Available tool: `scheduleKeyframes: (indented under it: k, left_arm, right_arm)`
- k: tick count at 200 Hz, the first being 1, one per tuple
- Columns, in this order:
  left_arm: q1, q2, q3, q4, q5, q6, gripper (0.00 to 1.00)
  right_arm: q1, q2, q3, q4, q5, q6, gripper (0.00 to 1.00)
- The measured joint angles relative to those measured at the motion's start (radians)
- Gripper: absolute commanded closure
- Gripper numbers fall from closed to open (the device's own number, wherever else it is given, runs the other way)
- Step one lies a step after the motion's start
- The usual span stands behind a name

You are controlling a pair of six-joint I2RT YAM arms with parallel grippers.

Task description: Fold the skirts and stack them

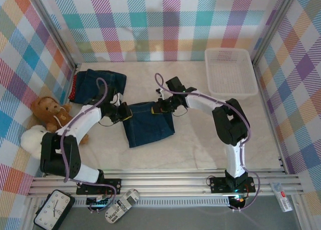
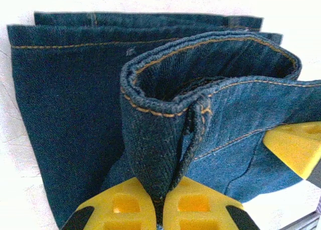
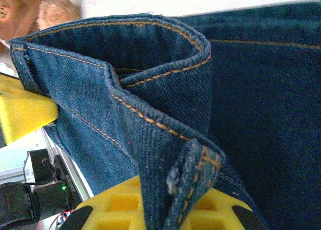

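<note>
The left pincer point(image 2: 159, 204) is clamped on the stitched edge of the denim skirt point(image 1: 150, 128), its yellow pads pinching a doubled fold of cloth. The right pincer point(image 3: 161, 202) is shut on the same edge a little further along, so the band stands up between them in a slack loop. The skirt lies mid-table point(image 1: 200, 149), gripped at the edge farther from the arm bases, with the rest flat on the surface. The other skirts point(image 1: 98, 82) sit heaped toward the far left corner, well apart from it, with a teddy bear point(image 1: 50, 113) by the left wall and the white basket point(image 1: 230, 72) at the far right. This looks like the end of a fold, the held edge already carried over the flat part. To do it well, the pincers should first draw slightly apart to pull the loop straight, then come down together at one height and one pace. The held edge should land square on the opposite edge, and the grips should let go only once it rests there. Otherwise the slack is likely to set as a crease.
</note>
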Motion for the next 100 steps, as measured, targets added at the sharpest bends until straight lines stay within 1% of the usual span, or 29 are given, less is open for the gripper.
scheduleKeyframes:
  k: [17, 23, 34, 43, 57, 62, 66, 71, 75, 80, 91, 97, 100]
  left_arm:
    - [-0.001, 0.088, 0.001, 0.013, -0.024, 0.0, 1.0]
    - [-0.001, 0.129, 0.003, 0.019, -0.035, 0.0, 1.0]
    - [-0.001, 0.202, 0.013, 0.026, -0.059, -0.003, 1.0]
    - [-0.001, 0.249, 0.034, 0.023, -0.063, -0.007, 1.0]
    - [-0.001, 0.264, 0.076, -0.003, -0.084, -0.019, 1.0]
    - [-0.002, 0.264, 0.085, -0.011, -0.095, -0.023, 0.96]
    - [-0.002, 0.264, 0.09, -0.017, -0.104, -0.025, 0.9]
    - [-0.002, 0.263, 0.098, -0.026, -0.115, -0.026, 0.79]
    - [-0.002, 0.263, 0.104, -0.035, -0.127, -0.03, 0.69]
    - [-0.002, 0.259, 0.112, -0.048, -0.142, -0.031, 0.63]
    - [-0.002, 0.249, 0.13, -0.083, -0.169, -0.041, 0.59]
    - [-0.001, 0.236, 0.141, -0.106, -0.184, -0.045, 0.59]
    - [-0.001, 0.229, 0.145, -0.116, -0.191, -0.045, 0.59]
  right_arm:
    - [-0.001, 0.06, 0.034, -0.013, 0.001, 0.005, 1.0]
    - [-0.001, 0.089, 0.055, -0.021, 0.001, 0.005, 0.97]
    - [0.0, 0.135, 0.083, -0.027, 0.003, 0.005, 0.88]
    - [0.002, 0.159, 0.091, -0.028, 0.005, 0.006, 0.79]
    - [0.002, 0.164, 0.091, -0.043, 0.021, 0.013, 0.62]
    - [0.0, 0.16, 0.091, -0.047, 0.031, 0.01, 0.58]
    - [0.0, 0.155, 0.09, -0.051, 0.042, 0.022, 0.56]
    - [-0.001, 0.147, 0.088, -0.054, 0.055, 0.019, 0.53]
    - [-0.003, 0.137, 0.084, -0.058, 0.072, 0.018, 0.49]
    - [-0.003, 0.121, 0.077, -0.065, 0.096, 0.026, 0.46]
    - [-0.003, 0.076, 0.061, -0.084, 0.148, 0.035, 0.45]
    - [-0.003, 0.05, 0.052, -0.093, 0.175, 0.035, 0.46]
    - [-0.003, 0.036, 0.047, -0.097, 0.19, 0.037, 0.49]
